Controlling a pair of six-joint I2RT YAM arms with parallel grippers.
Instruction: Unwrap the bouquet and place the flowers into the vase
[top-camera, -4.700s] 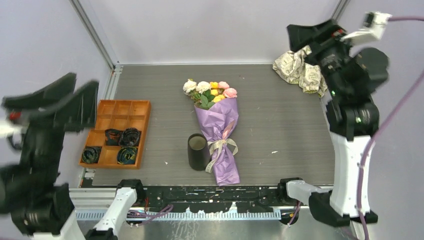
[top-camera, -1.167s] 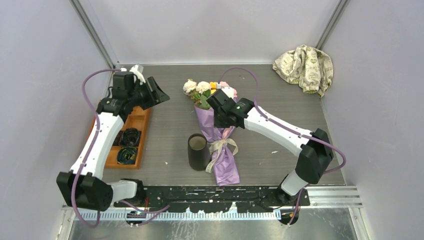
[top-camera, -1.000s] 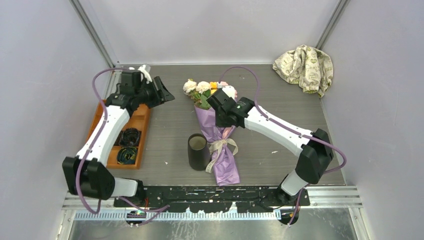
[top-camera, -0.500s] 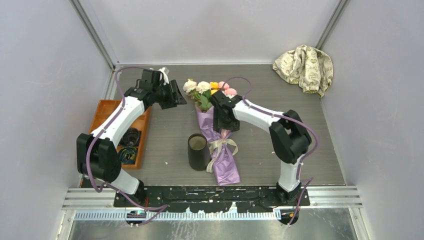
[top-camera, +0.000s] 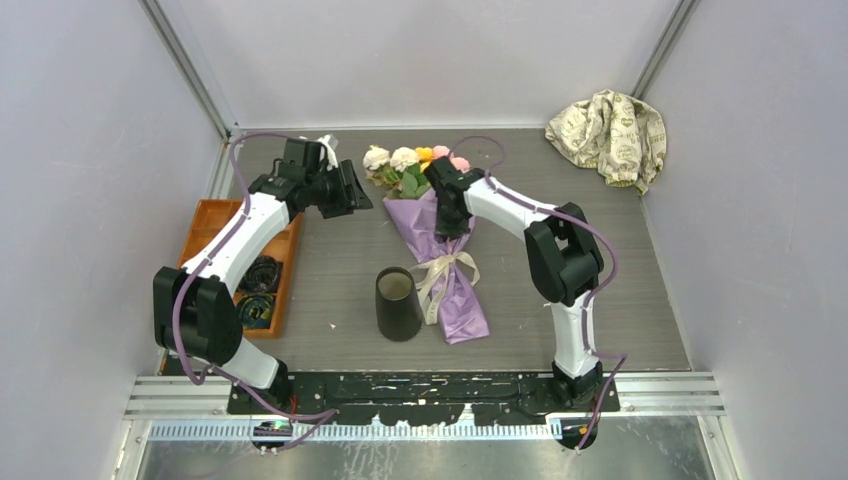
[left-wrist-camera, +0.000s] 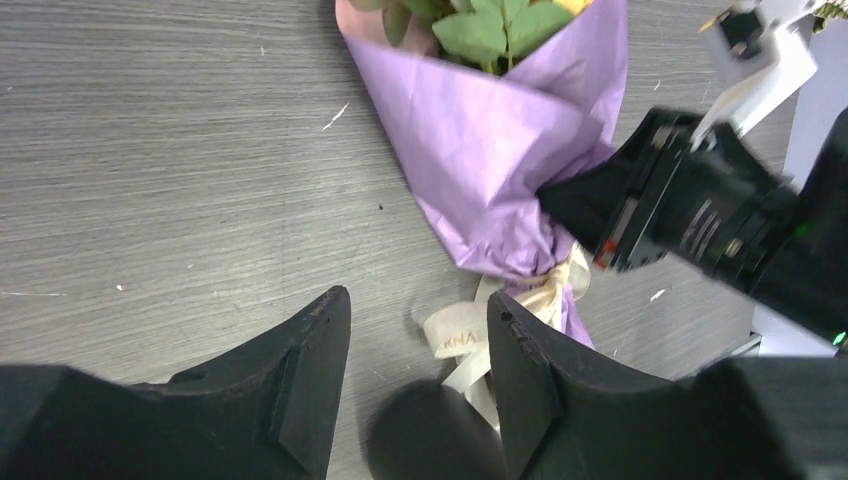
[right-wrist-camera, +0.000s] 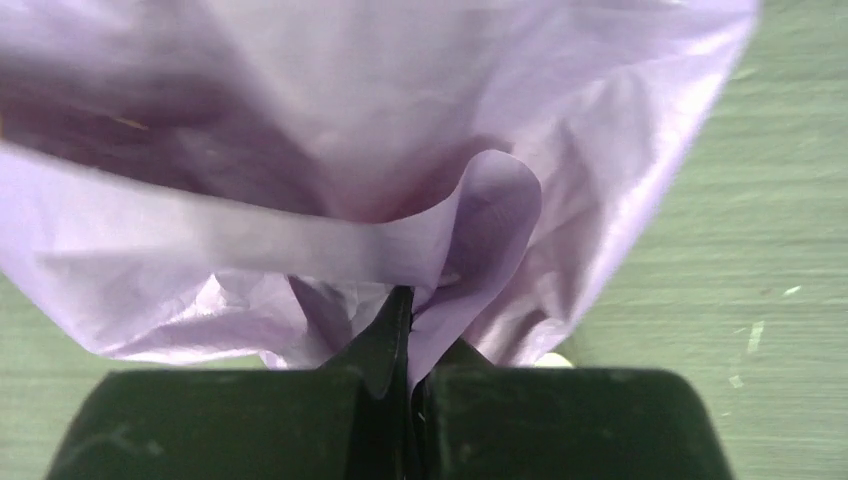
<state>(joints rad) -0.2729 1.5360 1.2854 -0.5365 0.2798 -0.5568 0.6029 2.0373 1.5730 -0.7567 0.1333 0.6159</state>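
The bouquet (top-camera: 441, 262) lies slanted on the table, its purple wrapping paper (left-wrist-camera: 495, 130) tied with a beige ribbon bow (top-camera: 440, 274). The flowers (top-camera: 408, 163), cream, yellow and pink roses, point to the far side. My right gripper (top-camera: 451, 226) is shut on a fold of the wrapping paper (right-wrist-camera: 470, 200) just above the bow, and the fold is pinched between the tips of the right gripper (right-wrist-camera: 410, 305). My left gripper (top-camera: 354, 190) hangs open to the left of the blooms, holding nothing. Below the left gripper (left-wrist-camera: 415, 305) in its own view are the bow (left-wrist-camera: 465, 335) and the blurred black vase (left-wrist-camera: 425, 440). The vase (top-camera: 397, 303) stands upright beside the bouquet's stem end.
An orange tray (top-camera: 222, 220) holding black coiled rolls sits at the left edge under my left arm. A crumpled beige patterned cloth (top-camera: 608, 122) lies in the far right corner. Grey walls close in the table on three sides.
My right gripper has shut on the wrapping paper and pulled the bouquet's upper part toward the far side, leaving it slanted. The left gripper moved right toward the blooms, then held still.
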